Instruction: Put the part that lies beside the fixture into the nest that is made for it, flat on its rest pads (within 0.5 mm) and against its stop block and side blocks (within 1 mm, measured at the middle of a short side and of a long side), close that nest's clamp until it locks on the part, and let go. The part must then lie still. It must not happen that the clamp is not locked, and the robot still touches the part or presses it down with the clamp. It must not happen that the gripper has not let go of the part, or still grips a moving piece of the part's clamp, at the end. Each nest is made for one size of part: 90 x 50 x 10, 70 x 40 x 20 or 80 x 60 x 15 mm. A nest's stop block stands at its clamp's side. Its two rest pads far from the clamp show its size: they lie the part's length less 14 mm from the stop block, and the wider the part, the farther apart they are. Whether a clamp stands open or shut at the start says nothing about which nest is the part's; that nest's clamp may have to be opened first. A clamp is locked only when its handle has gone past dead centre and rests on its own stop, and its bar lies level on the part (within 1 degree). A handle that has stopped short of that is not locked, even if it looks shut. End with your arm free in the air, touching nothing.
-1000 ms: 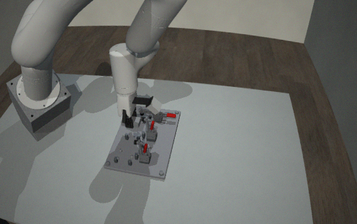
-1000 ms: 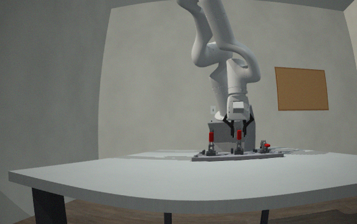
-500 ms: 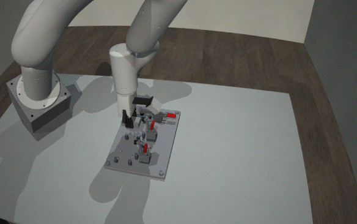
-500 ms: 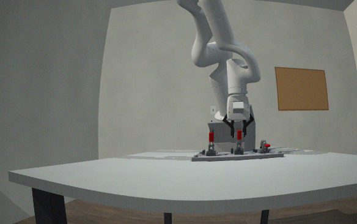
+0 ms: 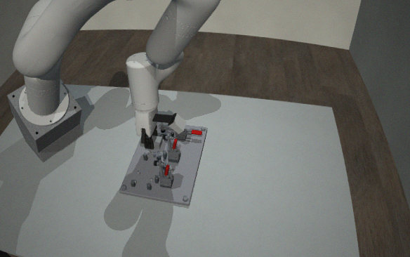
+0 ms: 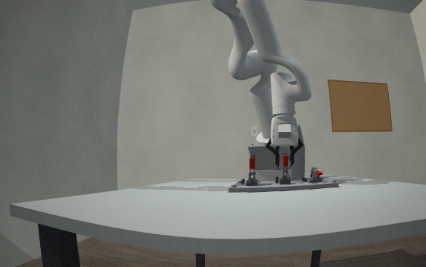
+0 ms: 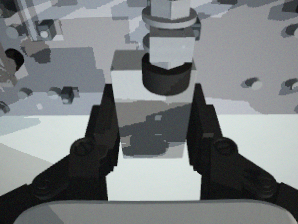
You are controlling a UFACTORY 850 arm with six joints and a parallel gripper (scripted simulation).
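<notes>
Wrist view gives you the clearest look at the part [image 7: 147,132]: a pale grey block sitting between the two black fingers, which press on its left and right sides. The gripper [image 7: 152,125] is closed about halfway and stopped on the block, so it has a firm hold. Just past the far end of the part you can see a clamp's black round foot [image 7: 166,76] with its threaded stud and nuts above it; whether the foot touches the part you cannot tell from here.

From the top view, you find the gripper [image 5: 147,140] pointing down over the corner of the fixture plate [image 5: 191,168] nearest the arm's base [image 5: 21,105], with the part [image 5: 159,141] only partly visible beside the fingers. Whether the block rests on the pads or hangs just above them is not clear.

Three clamps stand on the plate. Two have their red handles upright [image 5: 174,142] [image 5: 167,170]; the third handle [image 5: 196,132] lies flat, toward the plate's far edge.

Around it you have the grey table [image 5: 281,175], a wooden floor [image 5: 281,60] and, in the exterior view, a brown board [image 6: 359,106] on the wall.
</notes>
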